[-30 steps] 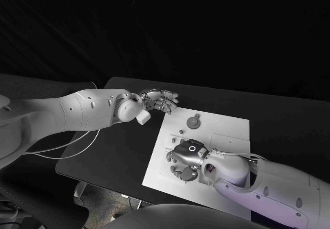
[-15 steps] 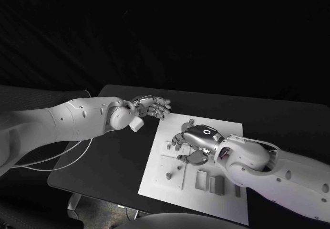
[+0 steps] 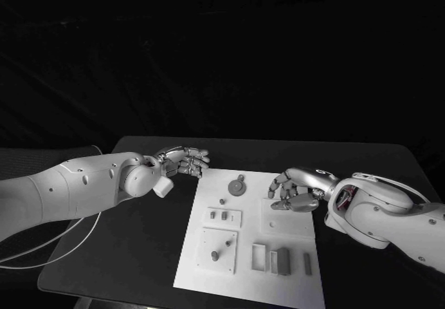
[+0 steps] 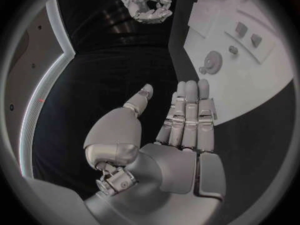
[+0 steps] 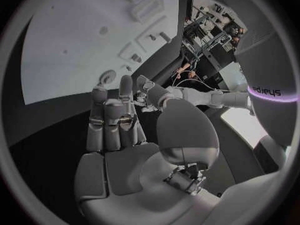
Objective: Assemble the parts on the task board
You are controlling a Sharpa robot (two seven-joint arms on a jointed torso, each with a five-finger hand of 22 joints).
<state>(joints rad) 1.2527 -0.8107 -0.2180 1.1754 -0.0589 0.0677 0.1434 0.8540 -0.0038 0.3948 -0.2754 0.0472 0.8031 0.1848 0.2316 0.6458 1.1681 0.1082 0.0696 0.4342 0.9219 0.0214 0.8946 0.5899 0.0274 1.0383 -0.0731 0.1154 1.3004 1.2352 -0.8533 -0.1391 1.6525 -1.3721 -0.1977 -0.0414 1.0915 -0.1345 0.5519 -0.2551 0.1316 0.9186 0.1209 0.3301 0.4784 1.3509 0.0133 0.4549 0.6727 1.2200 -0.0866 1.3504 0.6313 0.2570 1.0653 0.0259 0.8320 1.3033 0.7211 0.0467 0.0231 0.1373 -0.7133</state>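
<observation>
Surface: a black table (image 3: 139,244), set against dark surroundings, carried the white task board (image 3: 292,241) at its middle, lying flat with its long side running away from the robot. Parts: a round disc (image 3: 237,187) sat near the board's far edge; two small pegs (image 3: 218,214) stood in a square plate below it; a further square plate (image 3: 218,250) held two studs; two open boxes, a block and a thin bar stood in a row near the near edge. Left hand (image 3: 182,161): poised above the bare table just off the board's far left corner, fingers straight and loosely apart, holding nothing. Right hand (image 3: 295,190): over the board's right far portion, fingers curled inward and empty. Open table lay to the left of the board and beyond its far edge.
</observation>
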